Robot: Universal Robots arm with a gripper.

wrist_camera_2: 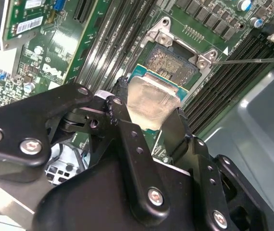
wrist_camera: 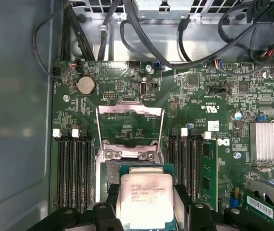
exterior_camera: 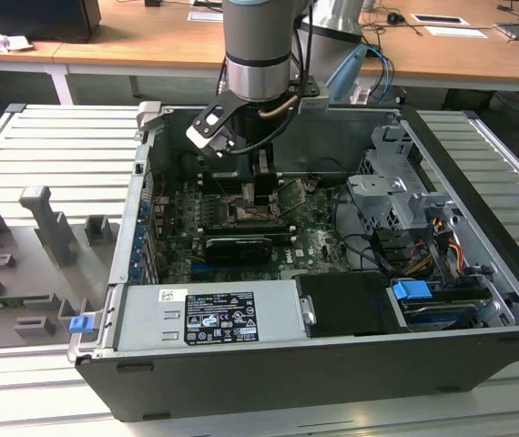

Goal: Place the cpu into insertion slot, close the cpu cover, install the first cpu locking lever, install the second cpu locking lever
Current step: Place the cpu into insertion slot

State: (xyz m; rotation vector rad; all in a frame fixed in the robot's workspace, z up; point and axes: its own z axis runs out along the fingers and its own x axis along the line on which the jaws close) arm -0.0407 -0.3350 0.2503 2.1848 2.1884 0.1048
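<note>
My gripper (wrist_camera_2: 149,122) is shut on the cpu (wrist_camera_2: 150,98), a flat square chip with a silver-grey top, one black finger (wrist_camera_2: 123,120) on each side. The cpu (wrist_camera: 145,198) hangs just over the near part of the insertion slot (wrist_camera_2: 171,62), whose far part with its contact field lies bare. I cannot tell whether chip and socket touch. The cpu cover (wrist_camera: 130,109) stands swung open behind the slot (wrist_camera: 109,169). A thin lever rod (wrist_camera_2: 252,60) sticks out from the socket's corner. In the exterior view the gripper (exterior_camera: 261,187) reaches down into the computer case.
Long black memory slots (wrist_camera: 74,168) flank the socket on both sides. A ribbed heatsink (wrist_camera: 270,140) and black cables (wrist_camera: 142,41) lie nearby. A black card (exterior_camera: 234,246), the power supply (exterior_camera: 209,314) and the drive cage (exterior_camera: 396,196) crowd the case.
</note>
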